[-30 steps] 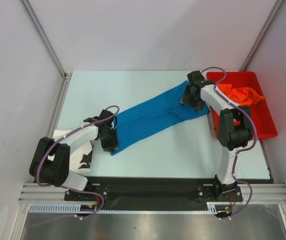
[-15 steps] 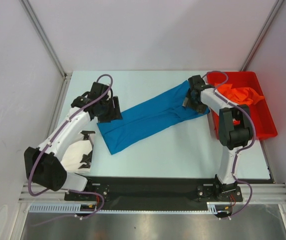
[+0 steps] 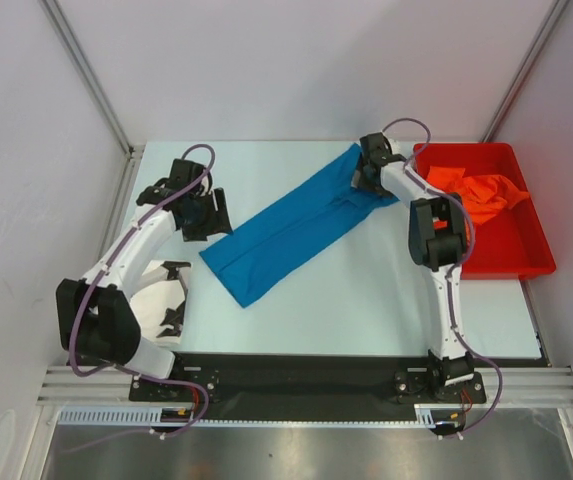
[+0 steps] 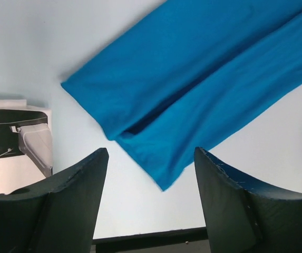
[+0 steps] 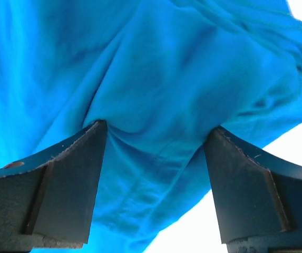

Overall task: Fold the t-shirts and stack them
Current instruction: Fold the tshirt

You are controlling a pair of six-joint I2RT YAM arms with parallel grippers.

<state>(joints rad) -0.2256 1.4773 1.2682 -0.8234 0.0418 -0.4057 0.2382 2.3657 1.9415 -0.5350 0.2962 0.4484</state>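
Swings right gripper (image 3: 359, 177) from 1 o'clock toward 12 o'clock on table (image 3: 386, 300) since half a second back, taking the far end of blue t-shirt (image 3: 286, 228) along; holds its jaws spread wide in the wrist view, tips down on rumpled blue cloth, nothing pinched between them; bends right arm (image 3: 436, 235) back from there along the 2 o'clock side, just beside red bin (image 3: 506, 268).

Sets left gripper (image 3: 211, 213) at 10 o'clock, a touch farther up the table than half a second back and well away from the 8 o'clock spot of a second ago; shows its jaws parted and empty in the wrist view, above bare table near the shirt's lower corner, not touching the cloth; stretches left arm (image 3: 131, 255) back toward 8 o'clock.

Leaves blue t-shirt as a long folded band, flat on table, running on a slant from 8 o'clock up to 12 o'clock; leaves white t-shirt (image 3: 161, 310) with black blotches at 8 o'clock, partly under left arm; leaves orange t-shirt (image 3: 481, 190) crumpled inside red bin at 2 o'clock.
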